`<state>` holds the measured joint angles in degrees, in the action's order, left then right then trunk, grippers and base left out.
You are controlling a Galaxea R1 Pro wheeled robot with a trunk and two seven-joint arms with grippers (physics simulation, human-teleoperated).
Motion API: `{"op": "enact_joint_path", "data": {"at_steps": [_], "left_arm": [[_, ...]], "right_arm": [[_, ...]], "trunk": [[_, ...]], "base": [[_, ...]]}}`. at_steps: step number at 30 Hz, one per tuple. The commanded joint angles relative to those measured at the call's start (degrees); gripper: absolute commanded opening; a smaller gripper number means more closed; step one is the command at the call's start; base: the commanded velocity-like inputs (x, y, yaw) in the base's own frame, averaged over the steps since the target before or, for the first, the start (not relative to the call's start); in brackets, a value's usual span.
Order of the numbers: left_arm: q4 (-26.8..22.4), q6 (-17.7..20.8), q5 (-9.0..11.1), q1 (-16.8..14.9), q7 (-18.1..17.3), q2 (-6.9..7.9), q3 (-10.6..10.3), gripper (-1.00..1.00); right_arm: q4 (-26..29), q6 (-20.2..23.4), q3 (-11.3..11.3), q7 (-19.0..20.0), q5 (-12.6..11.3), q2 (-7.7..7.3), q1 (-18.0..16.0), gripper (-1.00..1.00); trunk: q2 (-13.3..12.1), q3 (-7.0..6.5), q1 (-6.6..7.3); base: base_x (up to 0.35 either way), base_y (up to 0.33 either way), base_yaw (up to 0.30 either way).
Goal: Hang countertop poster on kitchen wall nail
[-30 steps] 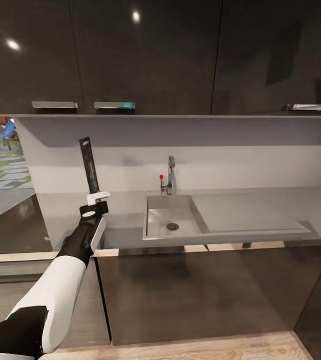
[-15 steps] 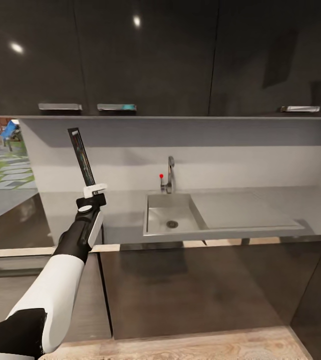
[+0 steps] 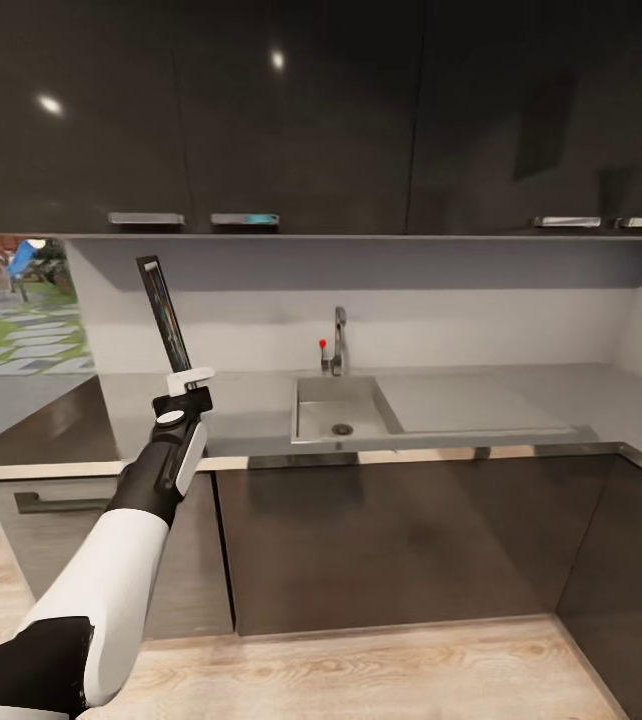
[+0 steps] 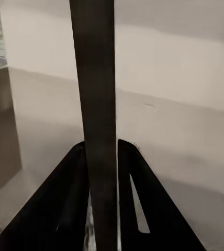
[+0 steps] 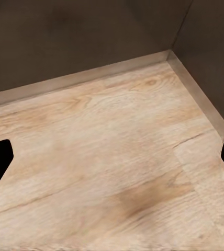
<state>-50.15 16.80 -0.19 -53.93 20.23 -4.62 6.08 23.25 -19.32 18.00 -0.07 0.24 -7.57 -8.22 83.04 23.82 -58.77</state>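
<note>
Your head view looks forward and slightly down from above the left arm, square onto the kitchen countertop (image 3: 261, 410) with its sink (image 3: 346, 408), from a short way back. Your left wrist view looks along its fingers (image 4: 65, 209) close over that same grey slab toward the pale back wall, sharing the poster (image 4: 97, 130), edge-on in both. Your right wrist view faces down at wood floor (image 5: 107, 172), probably a cabinet-base corner.
</note>
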Motion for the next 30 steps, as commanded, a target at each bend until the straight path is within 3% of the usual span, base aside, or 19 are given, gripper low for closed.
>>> {"op": "enact_joint_path", "data": {"at_steps": [1,30], "left_arm": [[-0.09,0.34,-0.1,-0.04,0.2,-0.04,0.07,-1.0],[-0.34,0.16,0.36,-0.04,-0.1,-0.13,-0.1,-1.0]], "right_arm": [[-0.05,-0.19,0.11,-0.01,0.03,0.01,-0.04,1.0],[-0.05,-0.19,0.11,-0.02,0.04,0.01,-0.04,1.0]], "trunk": [[0.04,0.07,0.04],[0.04,0.07,0.04]], "base": [[-0.337,0.0,0.0],[-0.339,0.0,0.0]]}}
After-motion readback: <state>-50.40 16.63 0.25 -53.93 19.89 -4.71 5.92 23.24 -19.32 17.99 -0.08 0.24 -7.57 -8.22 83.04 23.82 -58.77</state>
